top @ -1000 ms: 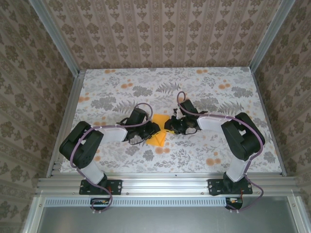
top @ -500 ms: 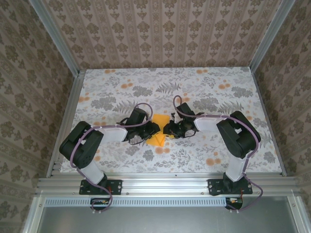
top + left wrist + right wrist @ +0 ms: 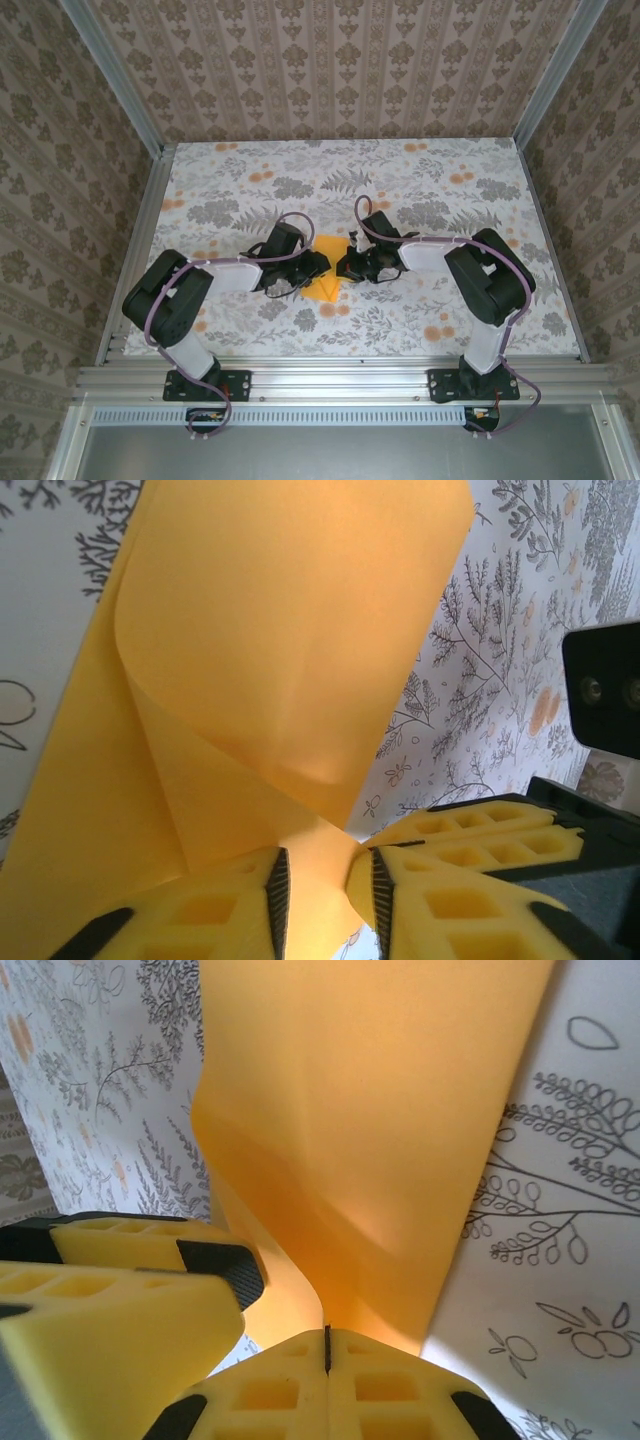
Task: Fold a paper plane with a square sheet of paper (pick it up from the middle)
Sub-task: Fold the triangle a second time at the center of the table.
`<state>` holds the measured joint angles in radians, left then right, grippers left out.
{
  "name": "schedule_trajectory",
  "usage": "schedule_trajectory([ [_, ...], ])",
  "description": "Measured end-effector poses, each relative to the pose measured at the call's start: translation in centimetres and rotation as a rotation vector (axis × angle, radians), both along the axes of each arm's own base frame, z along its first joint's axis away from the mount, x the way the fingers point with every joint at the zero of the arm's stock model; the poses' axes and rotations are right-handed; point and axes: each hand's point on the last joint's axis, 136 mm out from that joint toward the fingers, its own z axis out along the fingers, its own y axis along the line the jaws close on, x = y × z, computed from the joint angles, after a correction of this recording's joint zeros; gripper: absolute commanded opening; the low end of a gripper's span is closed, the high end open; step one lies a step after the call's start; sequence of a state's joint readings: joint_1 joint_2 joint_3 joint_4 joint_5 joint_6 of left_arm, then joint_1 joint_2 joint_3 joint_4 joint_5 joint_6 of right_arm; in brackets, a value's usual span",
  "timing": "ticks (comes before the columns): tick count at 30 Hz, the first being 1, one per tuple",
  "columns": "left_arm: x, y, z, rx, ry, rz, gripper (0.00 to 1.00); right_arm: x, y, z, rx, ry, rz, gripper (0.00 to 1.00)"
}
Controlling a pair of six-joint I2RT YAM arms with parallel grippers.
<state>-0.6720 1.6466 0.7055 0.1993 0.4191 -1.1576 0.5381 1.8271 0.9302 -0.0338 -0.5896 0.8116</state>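
Note:
The square sheet of paper (image 3: 324, 285) is bright orange and lies folded and partly lifted at the table's middle, between my two grippers. In the right wrist view the sheet (image 3: 370, 1110) curls upward, and its near edge runs into the seam of my right gripper (image 3: 327, 1345), which is shut on it. In the left wrist view the sheet (image 3: 280, 630) bends into a loose roll. A strip of it passes through the gap of my left gripper (image 3: 322, 900), whose jaws stand apart. From above, the left gripper (image 3: 317, 264) and the right gripper (image 3: 347, 266) almost meet.
The floral tablecloth (image 3: 450, 200) covers the table, with patterned walls on three sides and an aluminium rail (image 3: 330, 378) along the near edge. The left gripper's yellow fingers (image 3: 120, 1300) crowd the right wrist view.
The right gripper has moved slightly left and closed on the sheet's edge. The left gripper's jaws have parted a little. The sheet has stayed between the two grippers.

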Motion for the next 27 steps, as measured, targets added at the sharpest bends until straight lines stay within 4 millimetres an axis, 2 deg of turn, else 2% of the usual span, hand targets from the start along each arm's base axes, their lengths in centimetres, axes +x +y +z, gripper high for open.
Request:
schedule_trajectory([
  [4, -0.8, 0.9, 0.6, 0.015, -0.002, 0.005, 0.47, 0.1, -0.2, -0.4, -0.025, -0.005, 0.006, 0.03],
  [7, -1.4, 1.6, 0.5, 0.031, 0.004, 0.013, 0.47, 0.3, -0.3, -0.3, -0.036, -0.015, 0.012, 0.03],
  [16, -3.0, 3.2, -1.5, 0.108, 0.070, 0.013, 0.30, 0.7, -0.3, -0.6, -0.071, -0.033, 0.048, 0.04],
  [27, -3.5, 3.8, -2.3, 0.149, 0.093, 0.001, 0.21, 1.1, -0.5, -0.8, -0.105, -0.046, 0.067, 0.04],
])
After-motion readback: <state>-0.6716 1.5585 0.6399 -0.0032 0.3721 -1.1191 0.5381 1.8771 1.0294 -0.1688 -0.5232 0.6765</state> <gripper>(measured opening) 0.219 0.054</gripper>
